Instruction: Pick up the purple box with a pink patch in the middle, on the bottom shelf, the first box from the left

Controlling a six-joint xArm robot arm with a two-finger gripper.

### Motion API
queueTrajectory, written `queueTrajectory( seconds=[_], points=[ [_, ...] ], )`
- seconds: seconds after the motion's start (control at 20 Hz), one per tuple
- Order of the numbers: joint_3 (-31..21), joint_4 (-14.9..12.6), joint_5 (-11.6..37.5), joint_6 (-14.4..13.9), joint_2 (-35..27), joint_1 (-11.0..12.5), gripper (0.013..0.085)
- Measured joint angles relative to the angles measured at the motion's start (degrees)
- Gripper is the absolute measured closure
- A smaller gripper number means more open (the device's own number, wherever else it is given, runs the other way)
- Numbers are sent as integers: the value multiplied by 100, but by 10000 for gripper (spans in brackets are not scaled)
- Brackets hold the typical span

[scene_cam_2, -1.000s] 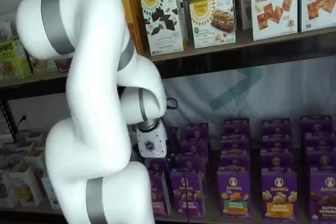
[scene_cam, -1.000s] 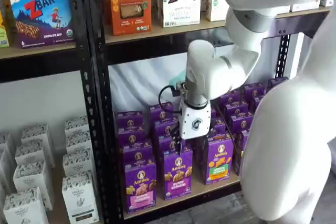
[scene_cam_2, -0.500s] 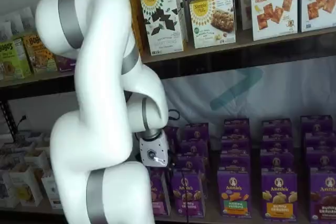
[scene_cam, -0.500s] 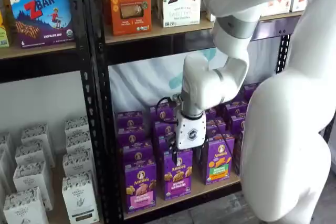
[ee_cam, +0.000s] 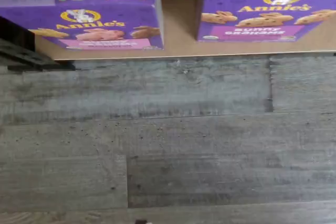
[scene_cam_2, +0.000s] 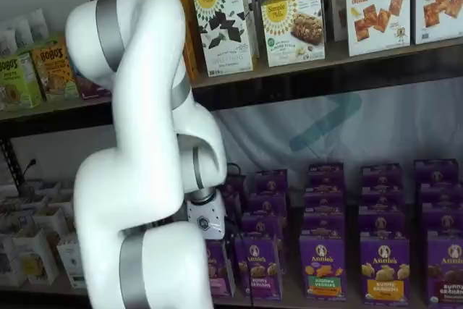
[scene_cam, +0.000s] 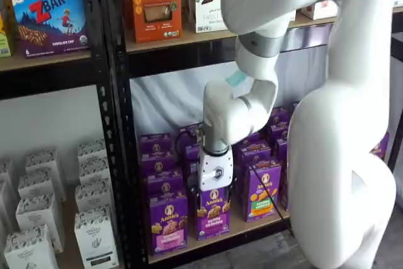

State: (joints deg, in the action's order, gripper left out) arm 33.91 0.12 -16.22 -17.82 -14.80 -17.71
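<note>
While the purple box (scene_cam: 168, 222) stands on the bottom shelf (scene_cam: 252, 223), the gripper (scene_cam: 213, 194) hangs beside it, released

My white arm (scene_cam_2: 145, 179) fills the near side of this shelf view, elbow high, wrist bent low before the bottom shelf (scene_cam_2: 304, 300). My white gripper body (scene_cam_2: 206, 221) hangs in front of the leftmost rows of purple Annie's cartons (scene_cam_2: 322, 265); my jaws are hidden behind my own arm. Above, a higher shelf (scene_cam_2: 325, 59) carries cracker boxes (scene_cam_2: 375, 5) and cookie boxes (scene_cam_2: 293, 27)
</note>
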Motion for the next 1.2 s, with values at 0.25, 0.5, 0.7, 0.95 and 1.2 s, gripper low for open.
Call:
queueTrajectory(
  seconds=[0.25, 0.5, 0.7, 0.95, 1.2],
  points=[
    [478, -170, 63, -312, -543, -153, 130],
    [957, -270, 102, -506, -1005, -249, 130],
    [1337, -312, 19, -597, -1298, -299, 130],
    [1702, -265, -62, -538, -1551, -284, 130],
    [2141, -97, -274, -289, -1834, -193, 130]
  ],
)
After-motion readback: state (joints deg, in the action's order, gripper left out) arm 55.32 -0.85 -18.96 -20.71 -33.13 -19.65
